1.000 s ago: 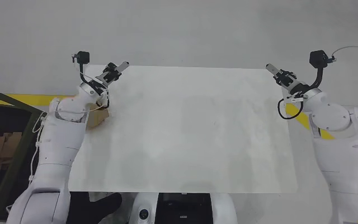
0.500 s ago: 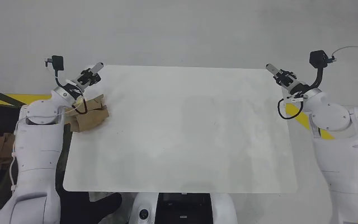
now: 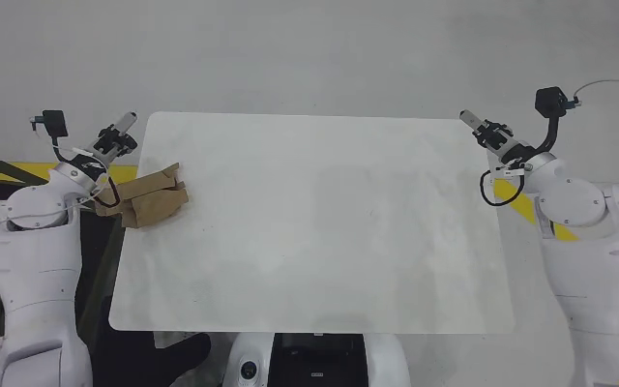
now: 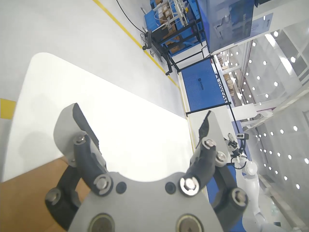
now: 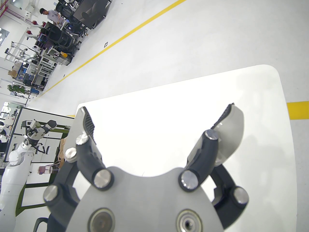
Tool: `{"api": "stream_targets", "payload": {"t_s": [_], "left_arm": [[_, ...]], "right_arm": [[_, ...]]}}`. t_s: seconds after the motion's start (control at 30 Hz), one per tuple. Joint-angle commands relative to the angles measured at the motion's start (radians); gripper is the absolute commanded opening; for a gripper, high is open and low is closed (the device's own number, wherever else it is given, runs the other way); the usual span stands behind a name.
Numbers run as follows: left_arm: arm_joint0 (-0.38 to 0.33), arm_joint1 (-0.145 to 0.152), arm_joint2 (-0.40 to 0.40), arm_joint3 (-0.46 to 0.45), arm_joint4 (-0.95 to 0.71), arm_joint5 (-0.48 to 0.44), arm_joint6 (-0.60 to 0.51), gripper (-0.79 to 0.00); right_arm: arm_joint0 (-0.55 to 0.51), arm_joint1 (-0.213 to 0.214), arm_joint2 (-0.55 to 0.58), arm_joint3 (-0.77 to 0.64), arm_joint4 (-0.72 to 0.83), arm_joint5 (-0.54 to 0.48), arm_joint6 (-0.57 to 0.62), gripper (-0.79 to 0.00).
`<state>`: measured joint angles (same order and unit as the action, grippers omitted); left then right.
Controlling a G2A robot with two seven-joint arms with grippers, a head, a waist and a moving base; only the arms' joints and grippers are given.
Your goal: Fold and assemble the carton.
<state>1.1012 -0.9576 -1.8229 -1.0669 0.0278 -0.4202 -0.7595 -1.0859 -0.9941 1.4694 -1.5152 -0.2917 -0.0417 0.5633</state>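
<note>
The left gripper (image 4: 142, 112) hangs wide open and empty, just off the table's (image 3: 319, 223) left edge. Beside it the carton (image 3: 153, 198) lies on that edge, seemingly half-folded. It is probably light, stiff cardboard that bends at its creases, best pinched by a flap edge. The right gripper (image 5: 157, 109) gapes empty over the far-right corner.

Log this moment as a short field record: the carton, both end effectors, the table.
carton: brown cardboard, lying at the table's edge by the left arm, partly over the edge, not held
carton state: looks flat, not yet assembled
left end effector: open, empty, near the table corner beside the carton
right end effector: open, empty, at the opposite far corner
table: white top, rounded corners
</note>
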Motion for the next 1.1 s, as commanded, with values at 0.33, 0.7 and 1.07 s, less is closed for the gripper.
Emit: {"api": "stream_targets", "payload": {"t_s": [0.33, 0.7, 1.07], "left_arm": [[0.002, 0.003, -0.01, 0.006, 0.007, 0.005, 0.01, 0.0], [0.002, 0.003, -0.01, 0.006, 0.007, 0.005, 0.01, 0.0], [0.025, 0.006, -0.02, -0.015, 0.011, 0.012, 0.035, 0.0]], "right_arm": [[0.0, 0.0, 0.0, 0.0, 0.0, 0.0, 0.0, 0.0], [0.0, 0.0, 0.0, 0.0, 0.0, 0.0, 0.0, 0.0], [0.0, 0.0, 0.0, 0.0, 0.0, 0.0, 0.0, 0.0]]}}
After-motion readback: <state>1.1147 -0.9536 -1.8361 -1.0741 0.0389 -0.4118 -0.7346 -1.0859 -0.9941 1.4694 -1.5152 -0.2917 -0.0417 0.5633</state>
